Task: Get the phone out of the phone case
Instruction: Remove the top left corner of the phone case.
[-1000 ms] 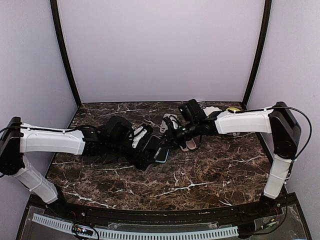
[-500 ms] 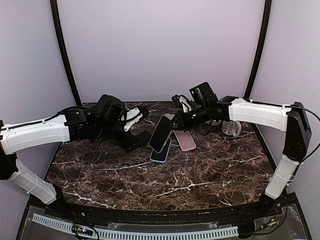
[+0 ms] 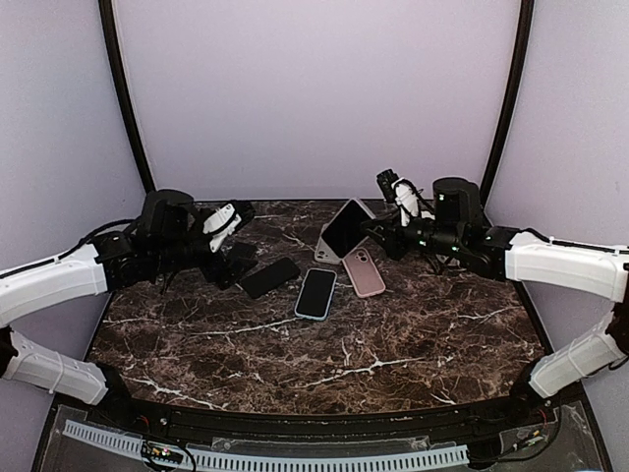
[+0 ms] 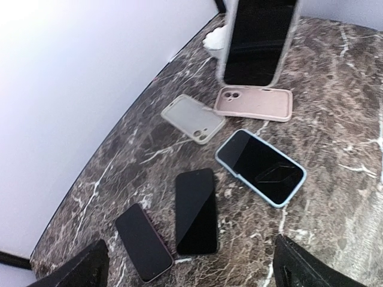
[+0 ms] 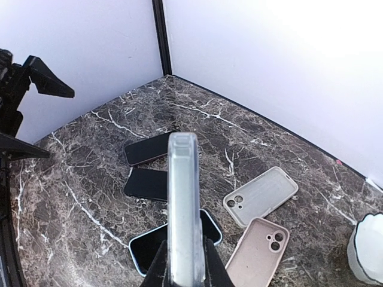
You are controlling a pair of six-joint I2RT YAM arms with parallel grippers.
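Since the left gripper (image 3: 236, 236) has backed off, fingers (image 4: 81, 269) splayed, the right gripper (image 3: 373, 229) alone pinches the phone case (image 3: 346, 228), phone (image 4: 257, 36) seemingly still inside.

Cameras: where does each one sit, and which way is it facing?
Top external: high behind the robot, looking down over the table; both arms show.
Left wrist: above the left gripper, facing the phones; open fingertips show.
Right wrist: above the right gripper, shut on the clear-cased phone.
Shared: blue-cased phone in all.
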